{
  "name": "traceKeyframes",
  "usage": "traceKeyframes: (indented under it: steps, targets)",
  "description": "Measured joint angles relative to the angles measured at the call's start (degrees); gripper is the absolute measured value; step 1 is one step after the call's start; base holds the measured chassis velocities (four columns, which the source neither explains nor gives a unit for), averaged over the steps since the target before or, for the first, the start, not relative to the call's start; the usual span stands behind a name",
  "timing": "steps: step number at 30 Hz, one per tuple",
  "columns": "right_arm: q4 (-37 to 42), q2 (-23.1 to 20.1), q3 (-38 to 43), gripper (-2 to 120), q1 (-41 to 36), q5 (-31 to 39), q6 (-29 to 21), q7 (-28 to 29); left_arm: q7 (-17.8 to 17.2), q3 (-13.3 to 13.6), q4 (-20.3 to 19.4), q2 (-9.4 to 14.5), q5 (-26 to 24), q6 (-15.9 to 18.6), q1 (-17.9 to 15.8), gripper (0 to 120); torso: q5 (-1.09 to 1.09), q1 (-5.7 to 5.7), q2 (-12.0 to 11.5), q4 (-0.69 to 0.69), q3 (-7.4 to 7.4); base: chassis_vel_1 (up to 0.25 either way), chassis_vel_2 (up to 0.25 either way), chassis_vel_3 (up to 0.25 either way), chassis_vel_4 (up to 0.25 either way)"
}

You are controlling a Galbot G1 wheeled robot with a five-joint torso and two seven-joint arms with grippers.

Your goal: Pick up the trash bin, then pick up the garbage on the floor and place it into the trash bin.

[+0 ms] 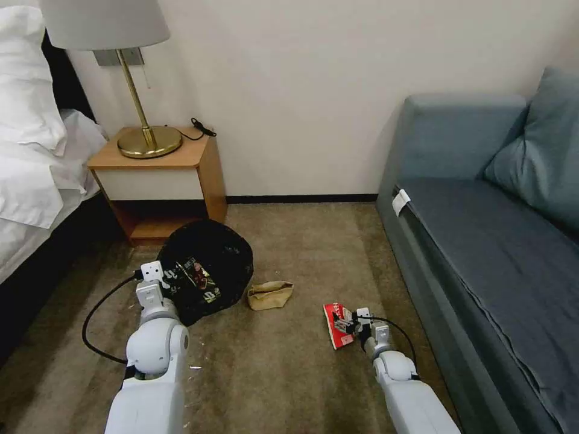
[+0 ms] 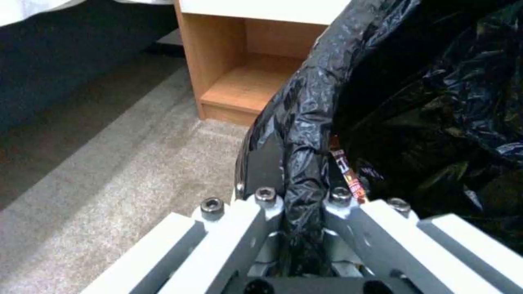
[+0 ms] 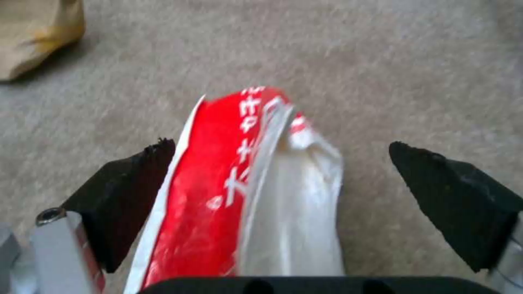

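Note:
The trash bin (image 1: 208,265), its glossy black bag bulging over the rim, is held up off the carpet in front of the nightstand. My left gripper (image 1: 174,275) is shut on the bin's near rim; in the left wrist view the bagged rim (image 2: 305,134) is pinched between the left gripper (image 2: 302,183) fingers. A snack wrapper (image 2: 346,171) lies inside. My right gripper (image 1: 346,323) is low over the red-and-white packet (image 1: 335,325) and stands open, with the packet (image 3: 240,183) between the fingertips (image 3: 136,183). Crumpled tan paper (image 1: 269,295) lies between bin and packet.
A wooden nightstand (image 1: 181,181) with a brass lamp (image 1: 148,141) stands behind the bin, and a bed (image 1: 30,181) runs along the left. A blue-grey sofa (image 1: 482,241) fills the right side. Open carpet (image 1: 289,374) lies between my arms.

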Motion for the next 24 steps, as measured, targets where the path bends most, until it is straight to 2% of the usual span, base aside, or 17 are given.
traceKeyframes:
  steps: [3,4,5,7,8,10,11,13,18,20,23,24]
  targets:
    - [-0.62,0.28,0.36,95,0.1,-0.66,0.55,-1.22,0.0,-0.17,-0.27,0.09,-0.03,0.02,0.17,1,0.0,0.0,0.0,0.0,0.0,0.0,0.0,0.0,0.0]
    - [-0.84,0.45,0.5,87,0.08,-1.07,0.93,-1.7,-0.03,-0.32,-0.38,0.11,-0.08,0.02,0.28,1,0.0,0.0,0.0,0.0,0.0,0.0,0.0,0.0,0.0]
    - [-0.84,0.45,0.5,87,0.08,-1.07,0.93,-1.7,-0.03,-0.32,-0.38,0.11,-0.08,0.02,0.28,1,0.0,0.0,0.0,0.0,0.0,0.0,0.0,0.0,0.0]
    - [-0.94,0.93,0.54,77,-0.08,-1.23,1.36,-1.64,-0.02,-0.39,-0.45,0.12,-0.19,0.02,0.46,1,0.0,0.0,0.0,0.0,0.0,0.0,0.0,0.0,0.0]
    - [-0.94,0.93,0.54,77,-0.08,-1.23,1.36,-1.64,-0.02,-0.39,-0.45,0.12,-0.19,0.02,0.46,1,0.0,0.0,0.0,0.0,0.0,0.0,0.0,0.0,0.0]
    - [-0.97,1.33,0.62,65,-0.23,-1.45,2.07,-0.98,-0.02,-0.49,-0.62,0.12,-0.31,-0.03,0.54,1,0.0,0.0,0.0,0.0,0.0,0.0,0.0,0.0,0.0]
    - [-0.97,1.33,0.62,65,-0.23,-1.45,2.07,-0.98,-0.02,-0.49,-0.62,0.12,-0.31,-0.03,0.54,1,0.0,0.0,0.0,0.0,0.0,0.0,0.0,0.0,0.0]
    - [-0.88,1.48,0.83,56,-0.41,-1.51,2.69,-0.56,0.01,-0.55,-0.76,0.14,-0.46,-0.12,0.6,1,0.0,0.0,0.0,0.0,0.0,0.0,0.0,0.0,0.0]
    - [-0.59,1.46,1.15,44,-0.66,-1.65,3.14,-0.54,0.0,-0.58,-0.86,0.14,-0.52,-0.15,0.68,1,0.0,0.0,0.0,0.0,0.0,0.0,0.0,0.0,0.0]
    - [-0.4,1.44,1.63,30,-1.0,-1.91,3.64,-0.54,0.01,-0.55,-1.01,0.14,-0.54,-0.18,0.71,1,0.0,0.0,0.0,0.0,0.0,0.0,0.0,0.0,0.0]
    - [-0.32,1.42,1.76,24,-1.1,-1.93,3.81,-0.54,0.01,-0.49,-1.08,0.14,-0.54,-0.18,0.69,1,0.0,0.0,0.0,0.0,0.0,0.0,0.0,0.0,0.0]
    - [-0.29,1.38,1.79,17,-1.16,-1.93,4.0,-0.54,0.01,-0.47,-1.19,0.14,-0.54,-0.18,0.66,1,0.0,0.0,0.0,0.0,0.0,0.0,0.0,0.0,0.0]
